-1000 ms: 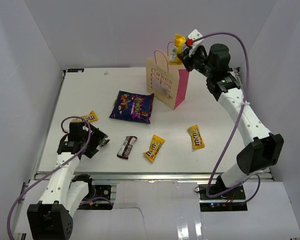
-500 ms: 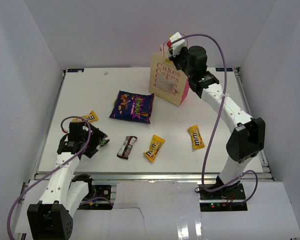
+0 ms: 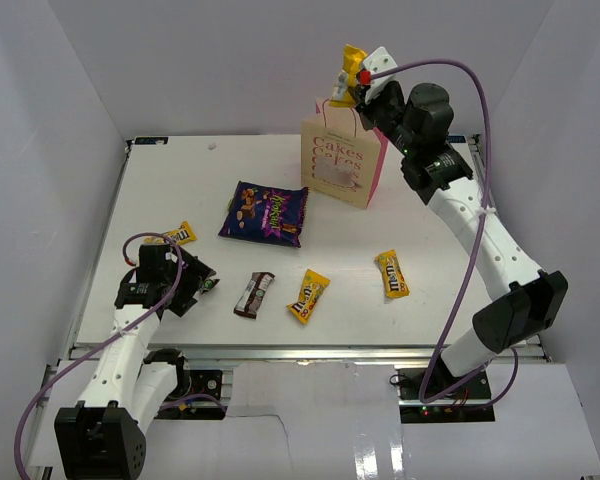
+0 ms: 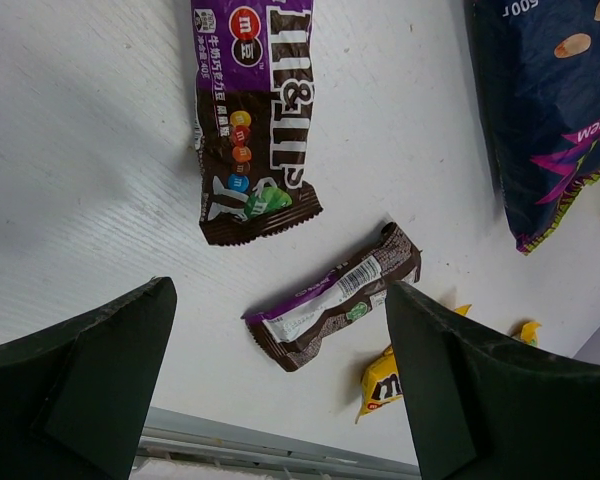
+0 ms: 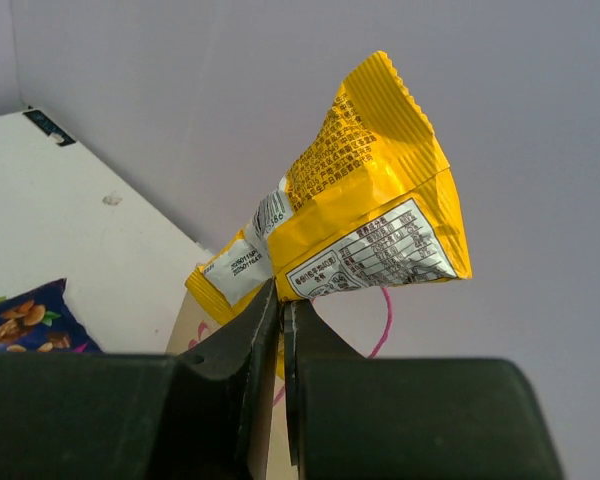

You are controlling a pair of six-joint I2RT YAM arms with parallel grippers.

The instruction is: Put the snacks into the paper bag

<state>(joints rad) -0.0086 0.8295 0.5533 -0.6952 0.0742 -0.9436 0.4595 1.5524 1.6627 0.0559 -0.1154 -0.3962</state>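
The right end effector is clamped shut on the bottom edge of a yellow pack, which sticks up from the tight jaws with its printed back toward the wrist camera. It is held in the air just above the top of the paper bag, beside the pink handles. The paper bag stands upright at the back of the tabletop, its lettered front facing the arms. Left of the paper bag and a little nearer lies the dark purple bag, flat. Nearer than the paper bag lie two more yellow packs, apart from each other, and a third lies well off to its left. Farthest from the paper bag, toward the near left corner, the left end effector hangs low with its jaws spread wide and empty. Just beyond its fingers lie a brown pack and a small wrapper, neither touched.
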